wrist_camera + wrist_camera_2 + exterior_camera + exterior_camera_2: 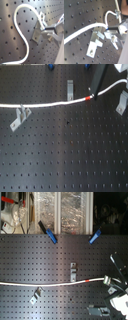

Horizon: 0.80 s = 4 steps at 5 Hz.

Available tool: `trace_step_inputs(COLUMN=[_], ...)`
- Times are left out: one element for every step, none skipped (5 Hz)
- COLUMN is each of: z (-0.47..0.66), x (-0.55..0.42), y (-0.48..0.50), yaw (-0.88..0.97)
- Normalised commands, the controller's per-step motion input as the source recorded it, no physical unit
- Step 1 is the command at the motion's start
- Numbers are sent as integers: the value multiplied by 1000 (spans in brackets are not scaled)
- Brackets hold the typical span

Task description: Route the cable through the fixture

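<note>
Cable point(50, 104) lies long and nearly straight across the perforated tabletop point(65, 159), its long axis running from the first exterior view's left edge past the middle fixture point(70, 89) to its red-orange band point(89, 98). Well to the right of that band sits the end effector point(93, 91), apparently pinching the cord, though its fingers are too dark to be sure. Beyond the band, the cord curves on toward another bracket point(121, 105). Judged from this, the coming move turns on carrying the band sideways toward the middle fixture.
</note>
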Motion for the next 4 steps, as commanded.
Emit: trace_step_inputs(z=[23, 80, 23, 0], x=[-136, -188, -238, 0], y=[268, 291, 256, 0], yaw=[-646, -608, -626, -49])
